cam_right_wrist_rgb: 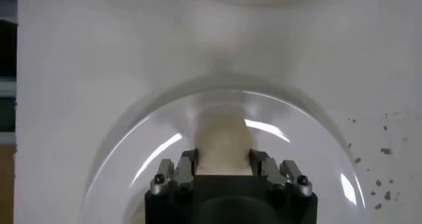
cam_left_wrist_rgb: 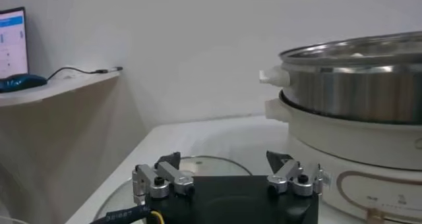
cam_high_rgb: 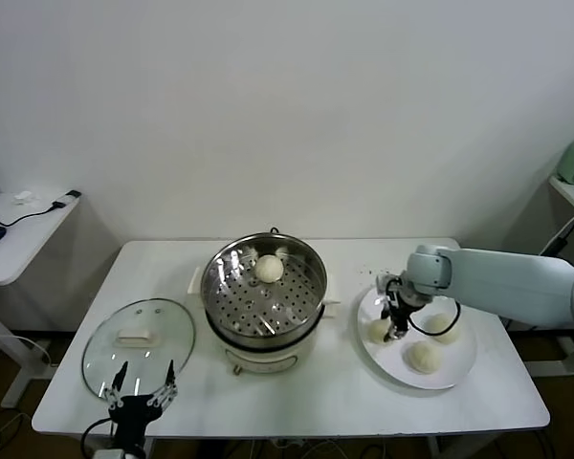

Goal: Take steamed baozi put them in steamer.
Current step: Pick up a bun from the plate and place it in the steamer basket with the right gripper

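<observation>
I'm pinching the right gripper (cam_high_rgb: 396,333) jaws on the plate's (cam_high_rgb: 459,371) left baozi (cam_right_wrist_rgb: 223,143); soft dough risks squashing or slipping.

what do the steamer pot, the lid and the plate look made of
Steamer: polished steel by its look, with mirror glints and a perforated tray, on a glossy white base, probably plastic. Lid: clear glass, since the table shows through, with a white handle. Plate: glossy white, ceramic or plastic; I cannot tell which.
</observation>
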Tool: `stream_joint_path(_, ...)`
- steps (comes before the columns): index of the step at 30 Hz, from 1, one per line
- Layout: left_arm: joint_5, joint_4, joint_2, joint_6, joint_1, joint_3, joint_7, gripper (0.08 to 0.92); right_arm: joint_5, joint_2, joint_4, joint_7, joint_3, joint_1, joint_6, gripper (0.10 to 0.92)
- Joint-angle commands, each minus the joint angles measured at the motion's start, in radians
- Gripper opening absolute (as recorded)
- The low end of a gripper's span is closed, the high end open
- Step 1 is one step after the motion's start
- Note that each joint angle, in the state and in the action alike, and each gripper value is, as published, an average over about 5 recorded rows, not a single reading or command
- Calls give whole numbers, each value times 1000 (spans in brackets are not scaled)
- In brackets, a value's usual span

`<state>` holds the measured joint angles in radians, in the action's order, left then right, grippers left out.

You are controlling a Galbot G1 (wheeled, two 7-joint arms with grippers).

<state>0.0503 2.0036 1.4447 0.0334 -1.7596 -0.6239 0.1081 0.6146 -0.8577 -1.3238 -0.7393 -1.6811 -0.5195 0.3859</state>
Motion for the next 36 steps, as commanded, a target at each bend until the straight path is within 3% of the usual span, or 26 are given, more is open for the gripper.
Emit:
stream_joint_path(1,-1,4,0,-1,0,2,0,823,46,12,-62,-31,-109,-202,-16,543)
stream_joint_path(10,-1,15,-5,-4,8,12,-4,823,334,-93,-171,-123,-286,-707,-44,543)
stream_joint_path(19,-4,27,-5,-2,8,27,-5,823,599,-329,-250,-30,-108,-728,93,543)
stream_joint_path(26,-4,26,0,1,9,28,-4,823,615,-509,-204,75,-10,-524,156,543)
stream_joint_path(36,-2,22,-2,3,9,21,-4,823,506,-653,13,136,6,-292,183,543)
